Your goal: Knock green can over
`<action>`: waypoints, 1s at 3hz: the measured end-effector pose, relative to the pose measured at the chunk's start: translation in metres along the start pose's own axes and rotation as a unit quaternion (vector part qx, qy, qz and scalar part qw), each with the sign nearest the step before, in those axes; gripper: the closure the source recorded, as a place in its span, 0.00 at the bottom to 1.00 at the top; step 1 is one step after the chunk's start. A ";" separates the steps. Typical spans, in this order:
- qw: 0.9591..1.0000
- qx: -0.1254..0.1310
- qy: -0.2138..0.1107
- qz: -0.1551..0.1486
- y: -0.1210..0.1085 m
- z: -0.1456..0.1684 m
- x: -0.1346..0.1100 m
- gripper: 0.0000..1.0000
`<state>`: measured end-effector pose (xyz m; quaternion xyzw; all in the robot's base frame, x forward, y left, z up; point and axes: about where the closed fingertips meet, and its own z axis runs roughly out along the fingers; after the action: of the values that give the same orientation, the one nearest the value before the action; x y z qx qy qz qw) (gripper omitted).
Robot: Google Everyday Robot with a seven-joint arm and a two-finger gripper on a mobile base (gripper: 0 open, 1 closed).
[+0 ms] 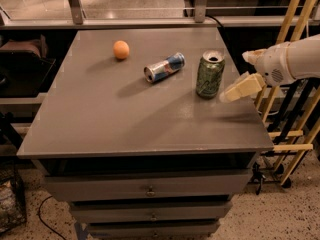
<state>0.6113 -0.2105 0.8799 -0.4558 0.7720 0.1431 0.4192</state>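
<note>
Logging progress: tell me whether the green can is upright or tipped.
Upright. The green can stands on its base, silver top facing up; the claw is close beside it, at image right.
</note>
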 end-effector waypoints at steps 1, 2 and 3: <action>1.000 -0.013 -0.022 -0.007 -0.002 0.019 0.000 0.00; 0.998 -0.026 -0.055 -0.015 -0.002 0.036 -0.010 0.00; 0.996 -0.034 -0.078 -0.021 0.000 0.045 -0.019 0.00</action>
<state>0.6389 -0.1724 0.8679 -0.4734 0.7216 0.1960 0.4655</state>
